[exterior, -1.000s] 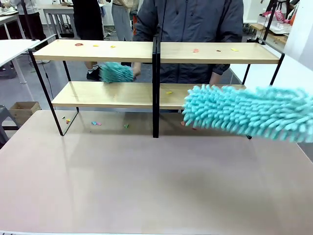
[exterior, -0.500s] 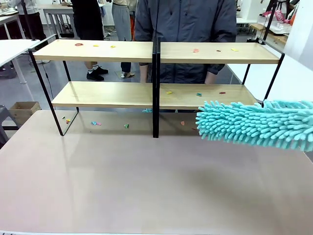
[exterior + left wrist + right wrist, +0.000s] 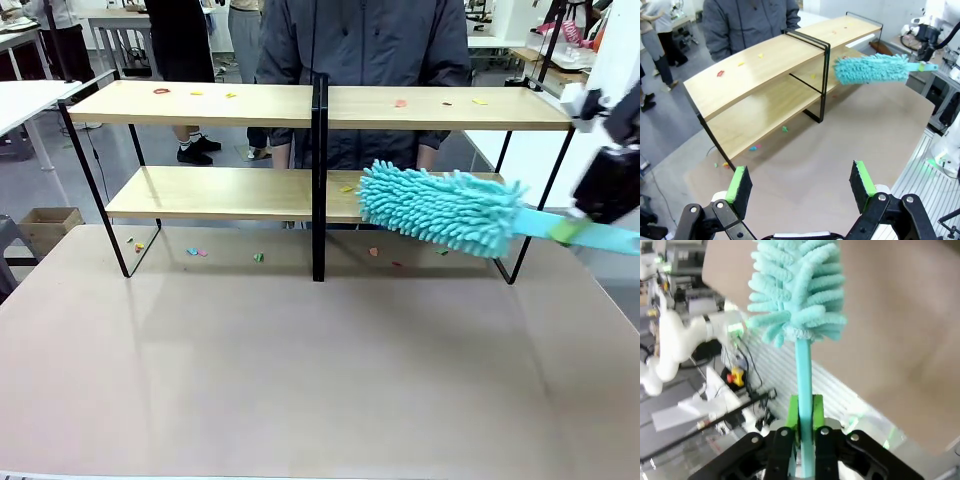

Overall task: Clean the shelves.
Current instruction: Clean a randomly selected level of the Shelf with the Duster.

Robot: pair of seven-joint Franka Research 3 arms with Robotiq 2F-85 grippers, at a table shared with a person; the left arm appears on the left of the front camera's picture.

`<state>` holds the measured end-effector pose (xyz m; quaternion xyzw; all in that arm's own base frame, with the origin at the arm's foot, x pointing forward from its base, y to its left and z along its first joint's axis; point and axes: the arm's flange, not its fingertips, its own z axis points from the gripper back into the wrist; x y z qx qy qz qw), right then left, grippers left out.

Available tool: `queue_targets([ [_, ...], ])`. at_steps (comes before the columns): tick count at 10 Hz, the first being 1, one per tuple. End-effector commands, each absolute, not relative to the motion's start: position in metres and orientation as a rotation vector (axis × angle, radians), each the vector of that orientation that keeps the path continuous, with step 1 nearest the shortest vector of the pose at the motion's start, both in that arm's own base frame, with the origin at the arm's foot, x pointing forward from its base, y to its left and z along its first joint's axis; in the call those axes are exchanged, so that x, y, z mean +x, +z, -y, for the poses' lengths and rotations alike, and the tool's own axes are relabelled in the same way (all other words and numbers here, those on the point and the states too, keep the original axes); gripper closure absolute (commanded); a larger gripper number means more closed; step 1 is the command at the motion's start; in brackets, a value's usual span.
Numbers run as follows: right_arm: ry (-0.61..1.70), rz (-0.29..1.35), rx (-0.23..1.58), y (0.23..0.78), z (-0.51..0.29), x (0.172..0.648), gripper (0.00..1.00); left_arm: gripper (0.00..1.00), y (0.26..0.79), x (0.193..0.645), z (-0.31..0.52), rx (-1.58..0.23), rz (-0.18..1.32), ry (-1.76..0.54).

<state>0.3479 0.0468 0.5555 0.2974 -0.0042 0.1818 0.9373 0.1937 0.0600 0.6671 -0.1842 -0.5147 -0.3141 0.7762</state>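
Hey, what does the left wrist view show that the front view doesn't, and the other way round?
Left wrist view: the left gripper, jaws wide open and holding nothing, above the brown tabletop, looking down on the shelves.
Front view: a cardboard box on the floor at the left, and the shelves seen face-on.
Both: the shelves, the teal duster with its head at the lower right board, the right gripper shut on its handle, the person behind, and coloured scraps on the boards.
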Motion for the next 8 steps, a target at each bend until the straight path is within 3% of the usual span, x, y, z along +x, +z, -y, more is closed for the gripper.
queue_targets([
  [1,0.288,0.060,0.645,0.545,-0.071,0.366,0.88,0.00,0.668,0.192,-0.061,-0.391,1.117,-0.671],
  [8,0.233,0.133,0.695,0.517,-0.133,0.423,0.88,0.00,0.668,0.192,-0.061,-0.391,1.117,-0.671],
])
